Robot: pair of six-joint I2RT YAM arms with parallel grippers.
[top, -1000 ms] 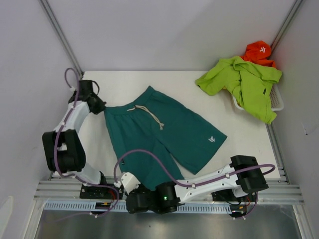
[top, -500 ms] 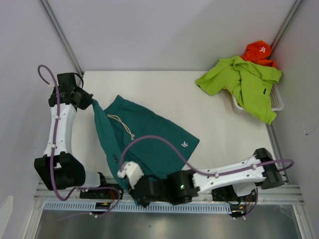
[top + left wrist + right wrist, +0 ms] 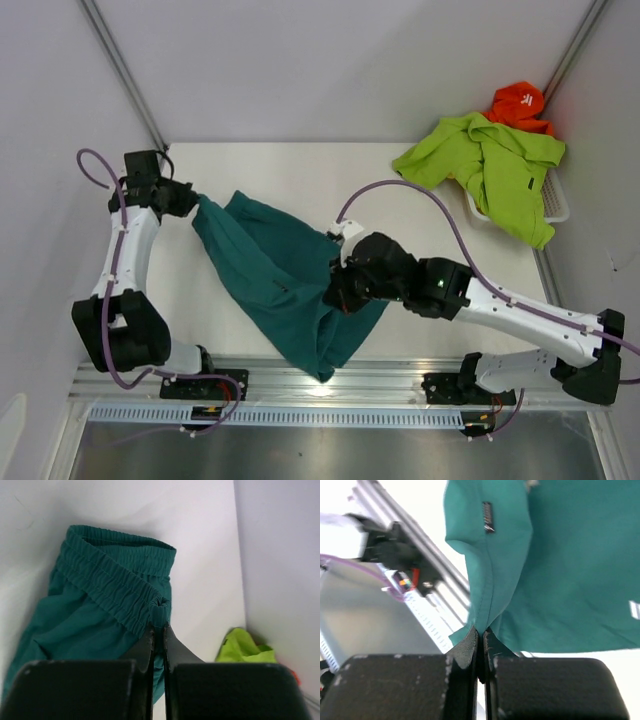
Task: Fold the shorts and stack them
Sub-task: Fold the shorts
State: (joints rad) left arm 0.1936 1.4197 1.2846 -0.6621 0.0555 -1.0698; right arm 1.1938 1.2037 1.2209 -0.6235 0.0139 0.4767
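**Teal shorts lifted off the table, right arm swung to mid-table**

The white table (image 3: 300,170) carries the teal shorts (image 3: 270,280), which a second ago lay spread flat with drawstring and logo showing. Now they are gathered into a slack, creased span running from the far-left corner to the middle, with one pointed end drooping over the near rail.

The right arm has changed most. Half a second ago its wrist sat low against the near rail; now it reaches over the middle of the table. The left arm stays near the far-left corner, shifted only slightly.

The lime green shorts (image 3: 490,170) lie draped over the white basket (image 3: 556,205) at the far-right corner, well apart from the teal pair and unchanged. An orange cloth (image 3: 518,100) sits behind them as before.

The right gripper (image 3: 338,290) is clamped tight on a seam edge of the teal fabric, the wrist view showing cloth pinched between its closed fingers (image 3: 467,647). The left gripper (image 3: 190,203) is likewise closed hard on the elastic waistband (image 3: 115,592).
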